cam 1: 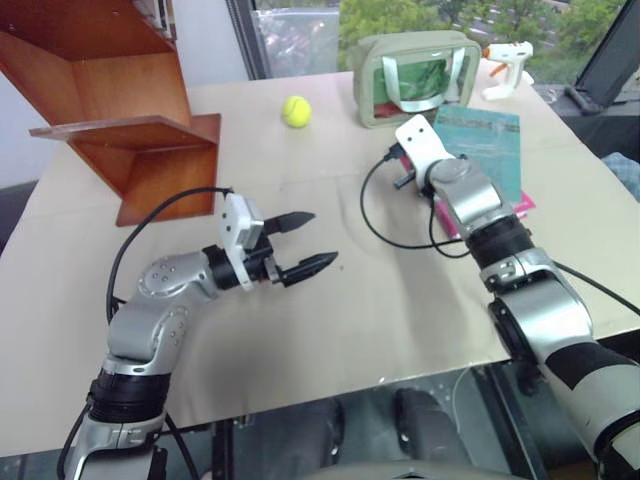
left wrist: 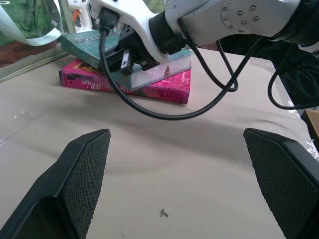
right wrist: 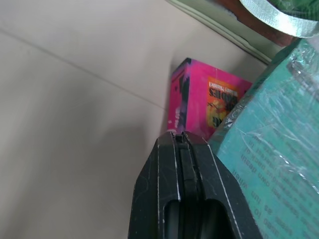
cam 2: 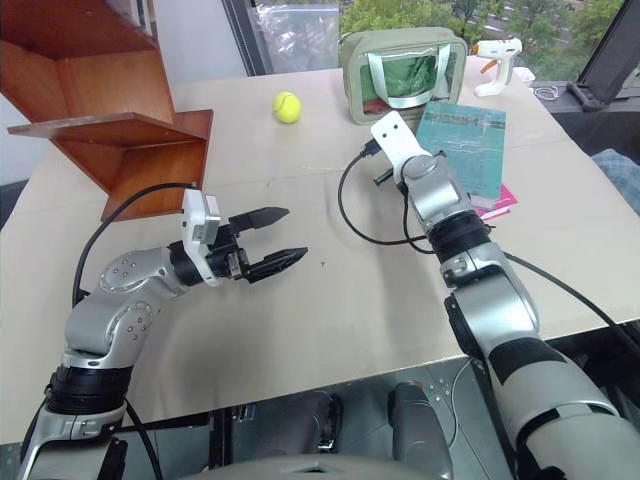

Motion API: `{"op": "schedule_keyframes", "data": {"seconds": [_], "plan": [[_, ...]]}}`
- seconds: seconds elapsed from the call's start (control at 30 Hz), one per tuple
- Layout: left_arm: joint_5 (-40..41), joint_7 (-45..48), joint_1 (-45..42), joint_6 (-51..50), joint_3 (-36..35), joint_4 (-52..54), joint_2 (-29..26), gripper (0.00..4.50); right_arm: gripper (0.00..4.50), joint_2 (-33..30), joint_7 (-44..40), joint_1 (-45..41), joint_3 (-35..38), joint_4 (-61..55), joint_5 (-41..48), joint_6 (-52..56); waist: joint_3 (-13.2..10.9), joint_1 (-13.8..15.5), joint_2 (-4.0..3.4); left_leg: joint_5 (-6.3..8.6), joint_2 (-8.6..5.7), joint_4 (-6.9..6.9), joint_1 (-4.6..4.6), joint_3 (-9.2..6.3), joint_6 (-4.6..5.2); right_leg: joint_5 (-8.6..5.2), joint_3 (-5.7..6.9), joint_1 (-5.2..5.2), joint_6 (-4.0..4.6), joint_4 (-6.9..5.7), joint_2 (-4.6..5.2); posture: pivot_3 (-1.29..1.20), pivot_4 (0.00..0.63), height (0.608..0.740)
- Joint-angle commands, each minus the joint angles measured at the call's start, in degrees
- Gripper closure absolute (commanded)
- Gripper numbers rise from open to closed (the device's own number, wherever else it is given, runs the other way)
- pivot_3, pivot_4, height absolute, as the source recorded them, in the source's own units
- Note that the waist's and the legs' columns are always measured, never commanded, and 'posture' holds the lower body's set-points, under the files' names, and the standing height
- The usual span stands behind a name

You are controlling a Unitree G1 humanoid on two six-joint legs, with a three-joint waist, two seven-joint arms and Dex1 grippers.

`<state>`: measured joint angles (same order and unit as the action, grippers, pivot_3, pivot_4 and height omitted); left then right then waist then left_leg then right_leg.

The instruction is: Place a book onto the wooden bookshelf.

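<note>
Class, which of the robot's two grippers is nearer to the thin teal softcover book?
Right. The right gripper, shut, sits at the thin teal softcover book's edge; the left gripper, open, hovers well across the table.

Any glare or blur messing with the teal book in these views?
Right wrist view: the book shows wrinkled sheen across its glossy cover, print soft. Left wrist view: its near edge catches a pale highlight, left gripper fingers sharp up close. Head views: cover evenly lit.
</note>
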<state>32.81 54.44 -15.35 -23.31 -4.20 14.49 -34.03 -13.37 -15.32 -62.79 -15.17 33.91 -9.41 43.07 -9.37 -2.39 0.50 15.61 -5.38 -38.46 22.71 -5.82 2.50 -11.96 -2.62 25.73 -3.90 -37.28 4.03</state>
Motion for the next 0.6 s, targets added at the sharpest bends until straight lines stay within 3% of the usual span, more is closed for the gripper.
{"op": "schedule_keyframes", "data": {"seconds": [0.03, 0.37, 0.6], "plan": [[0.46, -0.14, -0.65, 0.96, -0.76, 1.03, 0.24, 0.0, 4.42, -2.77, -3.08, 3.73, -1.21, -11.6, -1.42, 7.08, 0.0, 0.13, 0.0, 0.0, -0.01, -0.01, 0.0, -0.02, 0.0, 0.0, 0.02, -0.01, 0.0, 0.02, 0.0, 0.0, 0.15, 0.74], [1.23, 1.69, -3.29, 0.34, -0.11, -0.64, 0.77, 0.0, 4.42, -11.95, -7.97, 16.62, -0.75, -45.17, -0.85, 27.91, 0.0, 0.0, -0.01, 0.0, 0.01, -0.02, 0.04, -0.03, 0.0, 0.0, 0.01, 0.01, 0.0, -0.02, 0.04, 0.0, 0.15, 0.74], [2.28, 4.31, -4.18, 0.03, -0.31, -1.27, 0.08, 0.0, 4.42, -15.25, -9.22, 20.81, 6.59, -59.01, 2.9, 37.48, 0.0, 0.25, -0.01, 0.0, -0.01, -0.04, 0.02, -0.02, 0.0, 0.0, 0.01, -0.01, 0.0, -0.05, 0.09, 0.0, 0.15, 0.74]]}}
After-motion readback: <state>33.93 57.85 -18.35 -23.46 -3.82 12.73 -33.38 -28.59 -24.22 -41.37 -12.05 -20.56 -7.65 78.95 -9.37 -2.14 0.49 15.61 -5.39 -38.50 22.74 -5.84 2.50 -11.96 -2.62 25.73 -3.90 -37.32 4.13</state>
